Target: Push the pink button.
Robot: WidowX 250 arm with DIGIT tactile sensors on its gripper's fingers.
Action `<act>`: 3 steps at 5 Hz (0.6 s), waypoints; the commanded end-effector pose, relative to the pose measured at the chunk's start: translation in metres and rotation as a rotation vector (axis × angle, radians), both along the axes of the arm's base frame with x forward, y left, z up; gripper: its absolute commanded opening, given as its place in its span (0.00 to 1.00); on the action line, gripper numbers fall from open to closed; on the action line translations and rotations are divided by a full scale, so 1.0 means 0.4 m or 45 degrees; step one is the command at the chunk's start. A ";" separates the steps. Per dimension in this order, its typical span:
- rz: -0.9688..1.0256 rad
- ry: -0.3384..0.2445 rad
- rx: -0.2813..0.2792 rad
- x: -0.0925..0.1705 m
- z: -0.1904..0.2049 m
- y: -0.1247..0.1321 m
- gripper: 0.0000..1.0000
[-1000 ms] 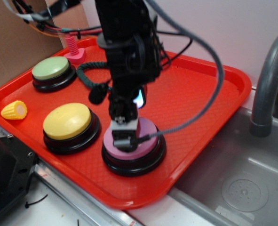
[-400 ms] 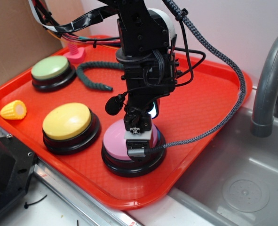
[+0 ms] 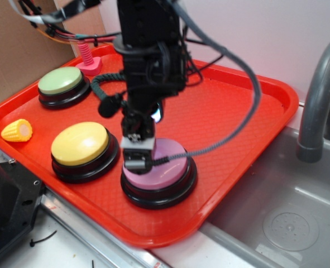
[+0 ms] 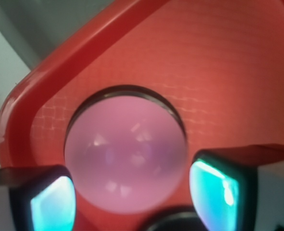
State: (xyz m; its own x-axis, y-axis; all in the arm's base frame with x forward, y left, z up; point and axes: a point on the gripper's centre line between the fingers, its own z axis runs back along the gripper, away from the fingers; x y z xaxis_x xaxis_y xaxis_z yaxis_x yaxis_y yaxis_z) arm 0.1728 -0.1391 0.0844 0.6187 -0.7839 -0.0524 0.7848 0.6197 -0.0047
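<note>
The pink button (image 3: 166, 167), a pale pink dome on a glossy black base, sits near the front edge of the red tray (image 3: 232, 111). My gripper (image 3: 138, 160) points straight down, its tip hovering above the left part of the dome. The wrist view has the pink button (image 4: 125, 151) filling the middle of the picture. There my gripper (image 4: 132, 195) is open, with one teal-lit finger (image 4: 53, 204) on each side of the dome's near edge and nothing held.
Also on the tray are a yellow-topped button (image 3: 80, 143) just left of the pink one, a green-topped button (image 3: 60, 81), a toy corn piece (image 3: 18, 130) and a small pink bolt (image 3: 88, 58). A sink (image 3: 287, 223) with a grey faucet (image 3: 318, 95) lies to the right.
The arm swung right over the pink button, then came back left. The gripper tip now hovers above the dome's left part, slightly left of where it was a second ago.
</note>
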 end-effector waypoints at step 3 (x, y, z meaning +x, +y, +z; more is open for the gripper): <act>0.059 -0.148 -0.184 -0.023 0.114 0.008 1.00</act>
